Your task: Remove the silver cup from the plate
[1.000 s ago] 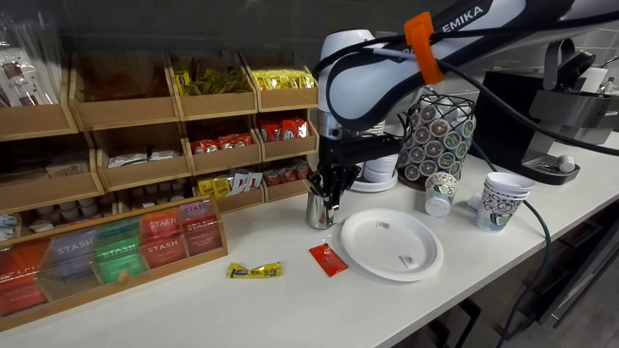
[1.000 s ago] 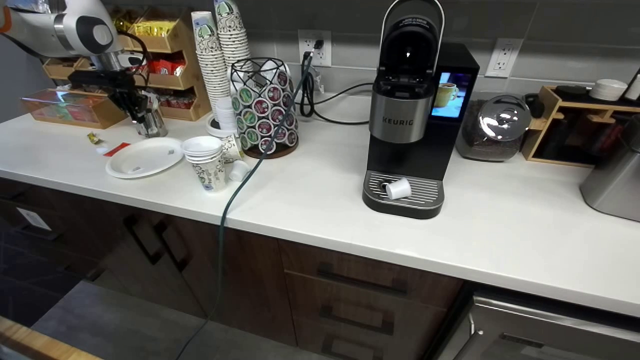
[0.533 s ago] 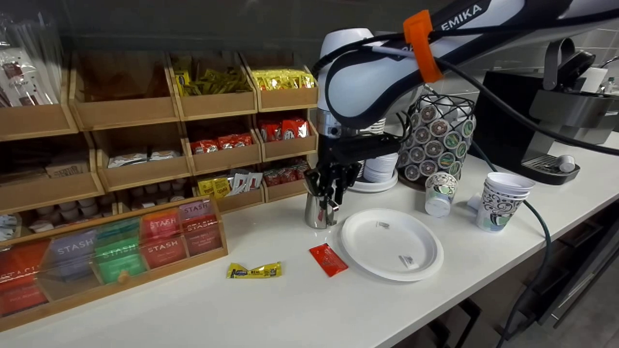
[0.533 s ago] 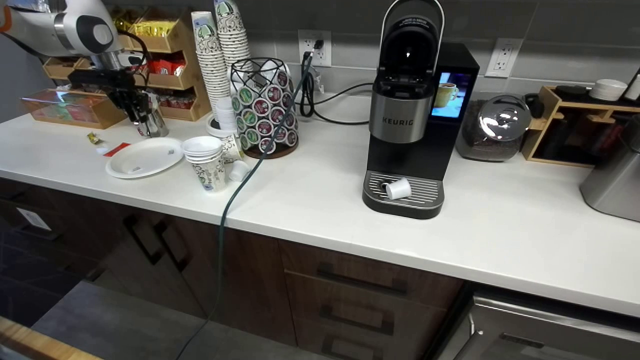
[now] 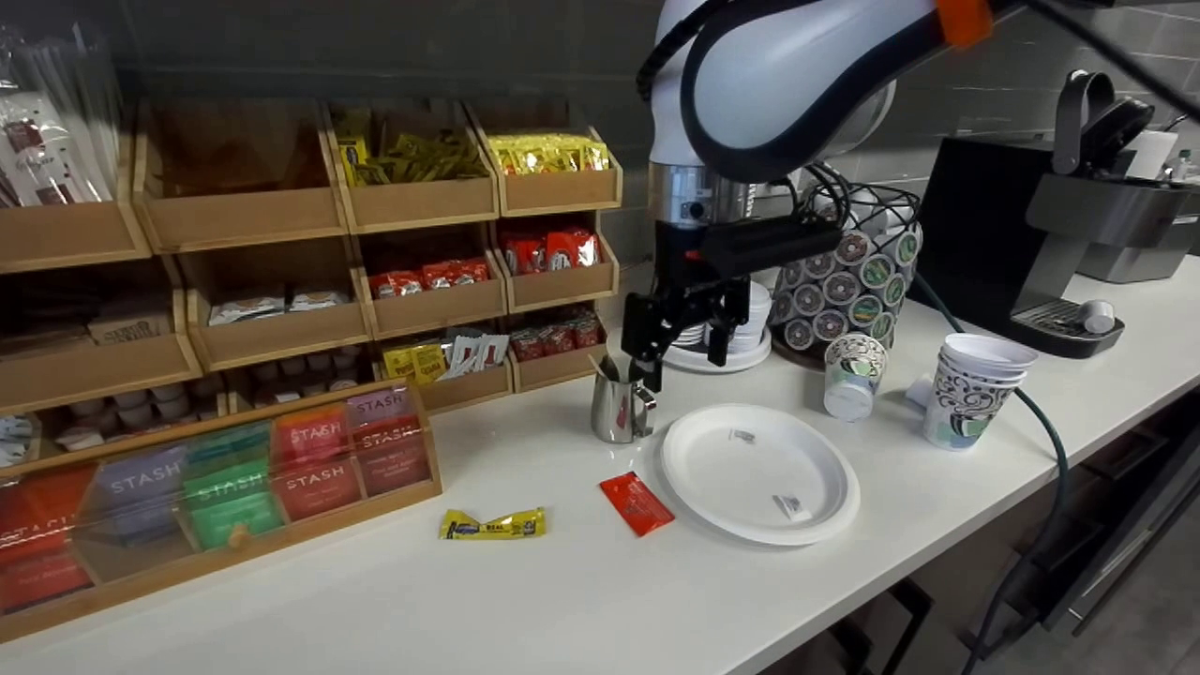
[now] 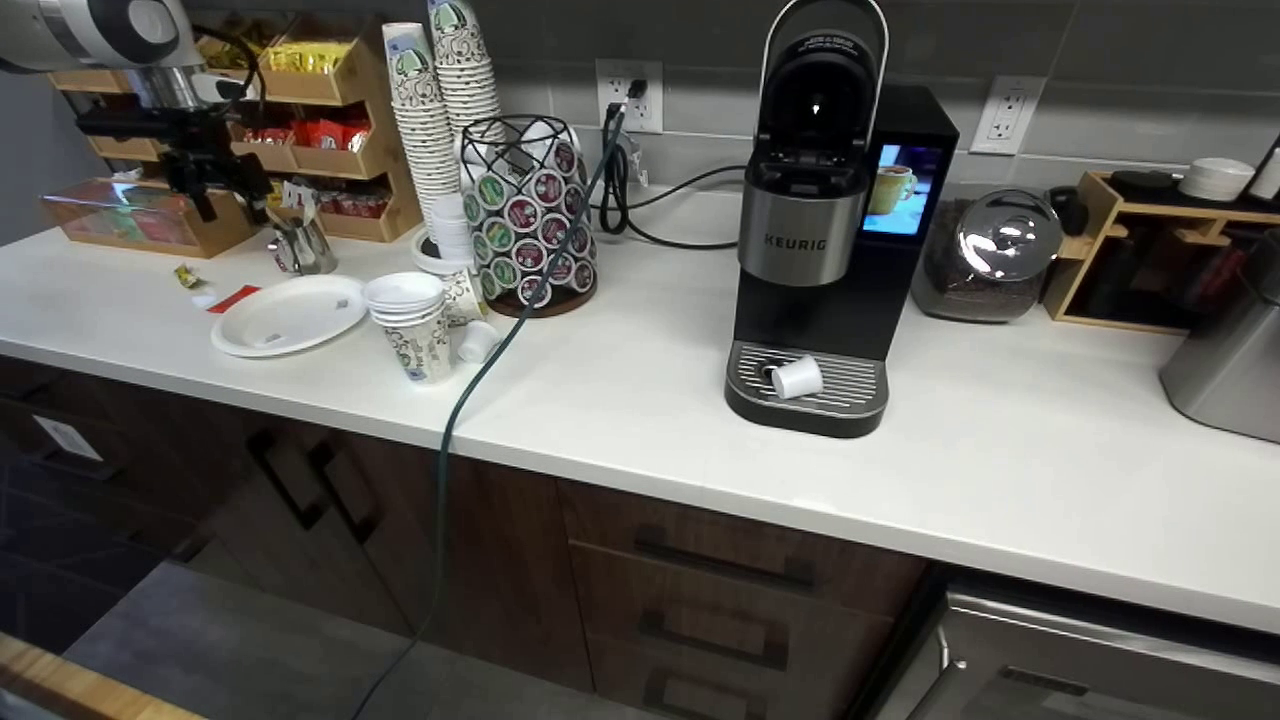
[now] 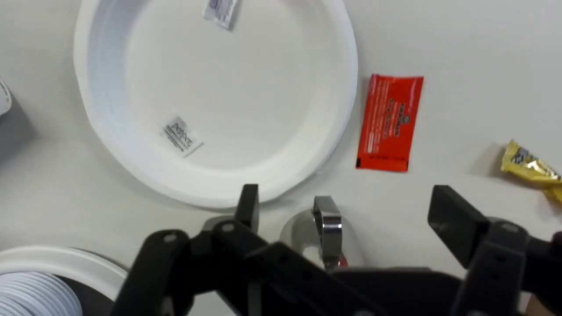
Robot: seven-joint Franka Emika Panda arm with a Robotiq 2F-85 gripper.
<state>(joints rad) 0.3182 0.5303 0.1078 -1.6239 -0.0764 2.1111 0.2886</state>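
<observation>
The silver cup (image 5: 615, 412) stands upright on the white counter, beside the plate (image 5: 750, 487) and apart from it. Its handle faces the plate side. On the plate lie two small paper packets and nothing else. My gripper (image 5: 684, 364) is open and raised, its fingertips level with or just above the cup's rim. In the wrist view the gripper (image 7: 344, 206) has its fingers wide apart, with the cup's handle (image 7: 329, 228) showing between them, untouched; the gripper's own body hides much of the cup. An exterior view also shows the cup (image 6: 310, 248) under the gripper (image 6: 235, 205).
A red packet (image 5: 637, 503) and a yellow packet (image 5: 492, 525) lie near the plate. Paper cups (image 5: 975, 394) stand beyond it. A pod carousel (image 6: 530, 215), tall cup stacks (image 6: 425, 120) and wooden bins (image 5: 431, 309) line the back wall.
The fingers, earlier together down at the cup's handle, have spread apart. The gripper has risen and drawn back off the cup. Cup and plate stay in place.
</observation>
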